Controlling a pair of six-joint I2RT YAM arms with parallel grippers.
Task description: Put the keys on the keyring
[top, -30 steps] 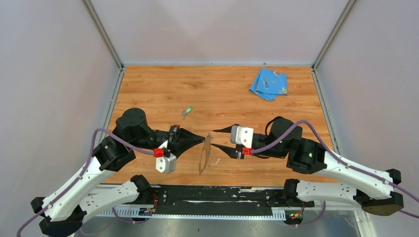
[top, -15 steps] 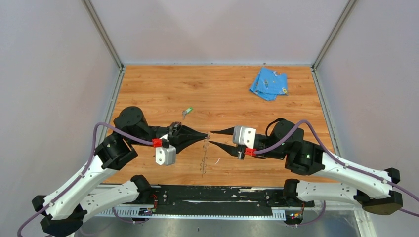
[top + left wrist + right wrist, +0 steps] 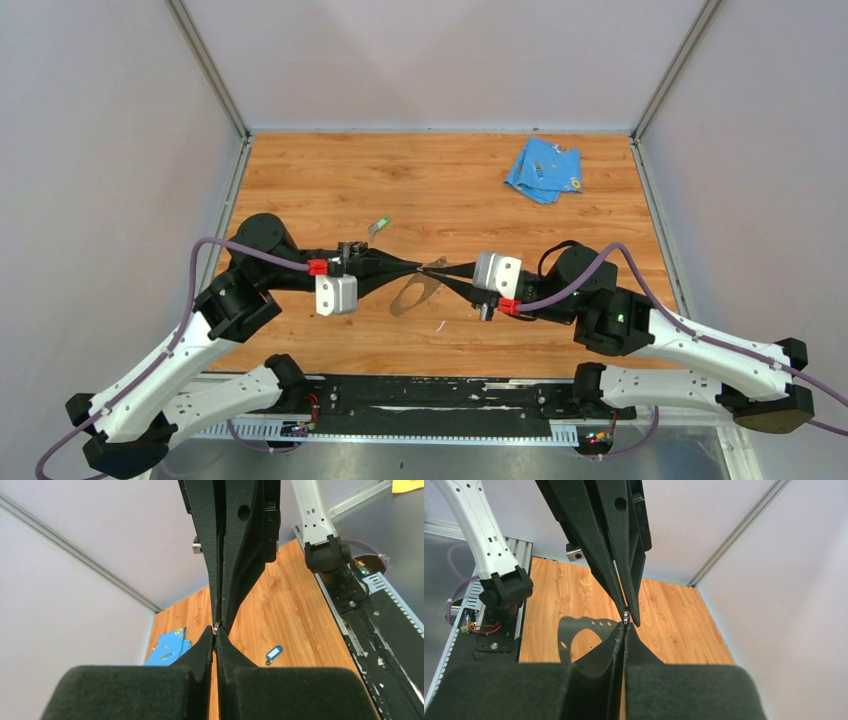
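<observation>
The keyring (image 3: 412, 293), a thin grey oval band with small holes, hangs above the table between the two arms. My left gripper (image 3: 419, 268) and my right gripper (image 3: 437, 268) meet tip to tip, both shut on its top end. The right wrist view shows the band (image 3: 570, 631) drooping to the left of my right gripper (image 3: 624, 625). In the left wrist view a metal glint shows at my left gripper (image 3: 215, 630). The blue-headed key (image 3: 273, 654) lies on the wood. The green-headed key (image 3: 380, 225) lies behind the left arm.
A light-blue cloth (image 3: 543, 170) is crumpled at the back right of the wooden table (image 3: 330, 180). Grey walls close in the sides and the back. A black rail (image 3: 430, 395) runs along the near edge between the arm bases.
My right gripper has moved in and shut on the keyring's top end. Both grippers have shifted toward the back, and the loop has swung from hanging edge-on to lying more open.
</observation>
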